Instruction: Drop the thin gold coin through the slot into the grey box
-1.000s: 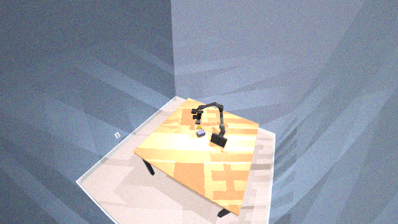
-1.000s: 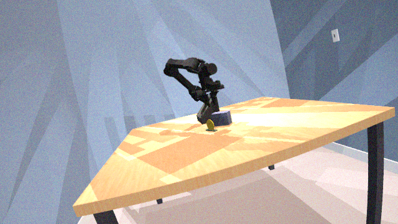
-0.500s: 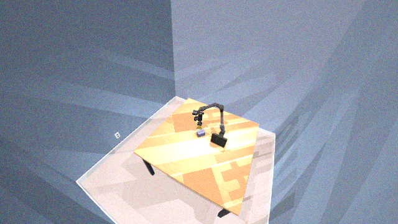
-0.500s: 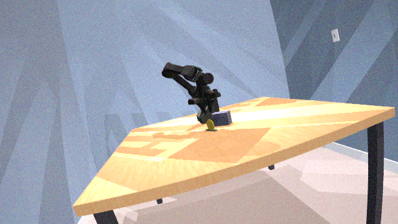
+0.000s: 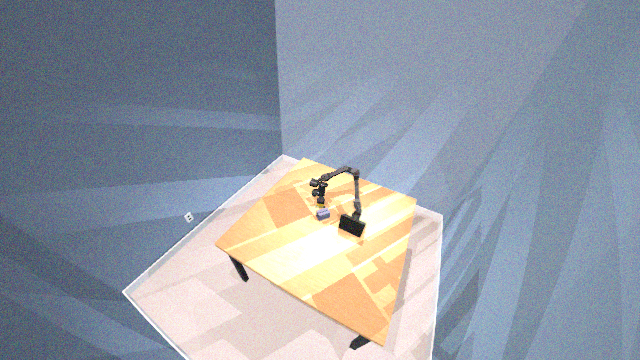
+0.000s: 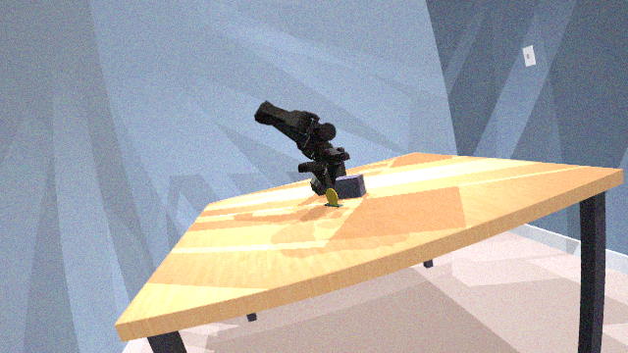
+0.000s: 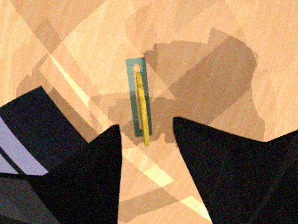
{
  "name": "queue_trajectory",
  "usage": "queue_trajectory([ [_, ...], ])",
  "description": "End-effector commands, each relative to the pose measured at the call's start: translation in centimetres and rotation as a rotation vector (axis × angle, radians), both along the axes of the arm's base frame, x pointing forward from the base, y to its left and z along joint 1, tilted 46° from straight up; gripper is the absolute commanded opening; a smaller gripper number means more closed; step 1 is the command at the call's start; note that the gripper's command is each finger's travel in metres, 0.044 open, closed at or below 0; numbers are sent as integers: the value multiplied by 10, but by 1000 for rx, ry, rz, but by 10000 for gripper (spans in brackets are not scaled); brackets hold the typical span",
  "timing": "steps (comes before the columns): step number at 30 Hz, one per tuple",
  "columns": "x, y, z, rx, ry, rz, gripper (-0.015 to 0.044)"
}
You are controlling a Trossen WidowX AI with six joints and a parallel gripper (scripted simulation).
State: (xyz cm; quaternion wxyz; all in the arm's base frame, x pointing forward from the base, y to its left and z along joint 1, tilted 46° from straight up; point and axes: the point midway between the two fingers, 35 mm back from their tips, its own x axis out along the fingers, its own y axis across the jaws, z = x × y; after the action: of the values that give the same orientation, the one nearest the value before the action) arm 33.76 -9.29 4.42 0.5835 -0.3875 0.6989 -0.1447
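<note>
The gold coin (image 5: 321,205) (image 6: 332,197) (image 7: 142,100) stands on edge in the dark-green holder (image 6: 336,205) (image 7: 131,80). In the wrist view it shows as a thin upright strip. My gripper (image 5: 321,201) (image 7: 146,127) is partly open and empty, low over the table and pointing down. In the wrist view the coin's near end shows in line with the gap between the fingertips, with free space on both sides; neither finger touches it. The closed grey box (image 5: 323,214) (image 6: 350,186) (image 7: 47,120) stands beside the holder, its lid slot partly visible at the wrist view's left edge.
The wooden table (image 5: 295,250) (image 6: 245,265) carries the holder, the box and the arm. The arm's black base (image 5: 352,225) stands on the far side of the box from the coin. In the wrist view the left finger covers part of the box.
</note>
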Motion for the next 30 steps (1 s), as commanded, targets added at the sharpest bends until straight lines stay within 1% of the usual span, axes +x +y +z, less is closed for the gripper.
queue_trajectory([
  [1,-1,-6,-5,-3,6,3,161],
  [30,-3,-40,-38,-6,7,3,161],
])
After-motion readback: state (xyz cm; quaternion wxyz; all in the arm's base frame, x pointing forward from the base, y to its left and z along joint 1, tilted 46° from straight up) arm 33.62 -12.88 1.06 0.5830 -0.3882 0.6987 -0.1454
